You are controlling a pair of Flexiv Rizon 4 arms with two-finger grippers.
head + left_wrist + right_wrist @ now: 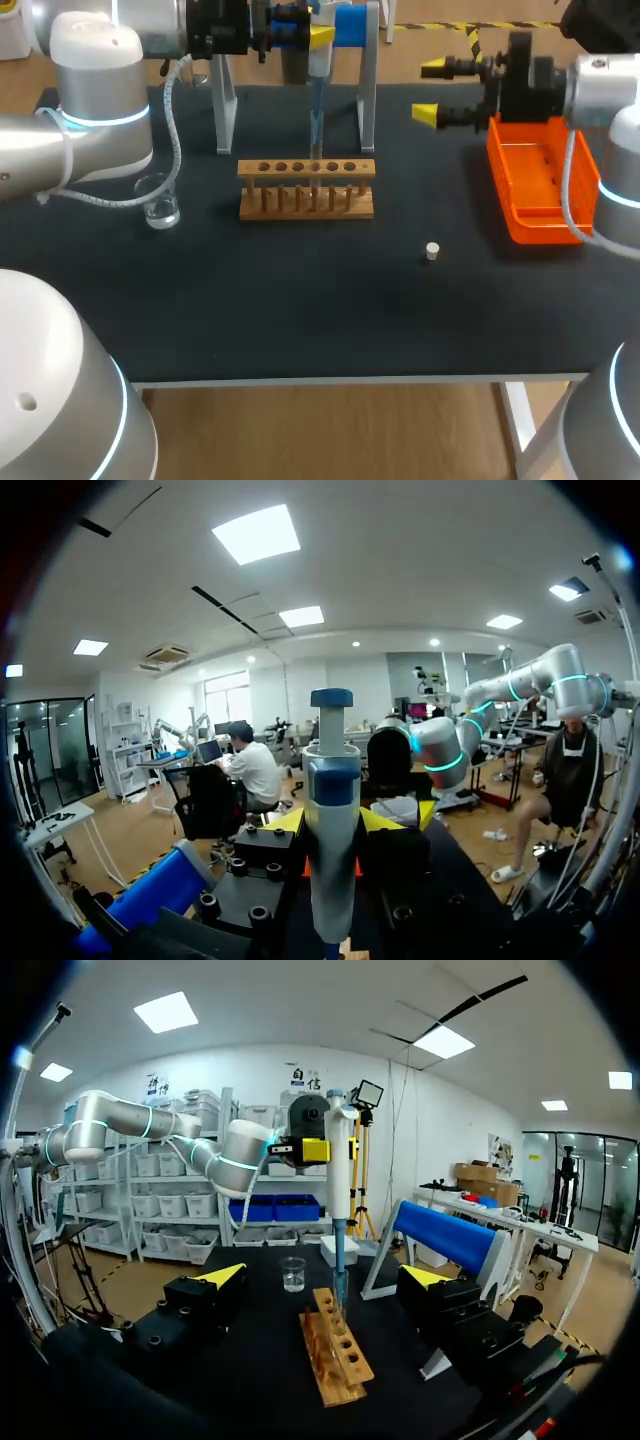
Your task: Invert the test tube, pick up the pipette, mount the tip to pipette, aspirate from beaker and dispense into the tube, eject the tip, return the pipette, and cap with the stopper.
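The beaker (160, 205) sits well off to the side of the left gripper (318, 38), which clamps the pipette (316, 100) upright, tip down in the rack (307, 188) below, probably dispensing there. The stopper (432, 251) lies free near the right gripper (432, 92), spread wide and empty, ready for capping

pipette (340, 1175) over wooden rack (335, 1360), beaker (293, 1273) behind, own fingers (222, 1275) apart
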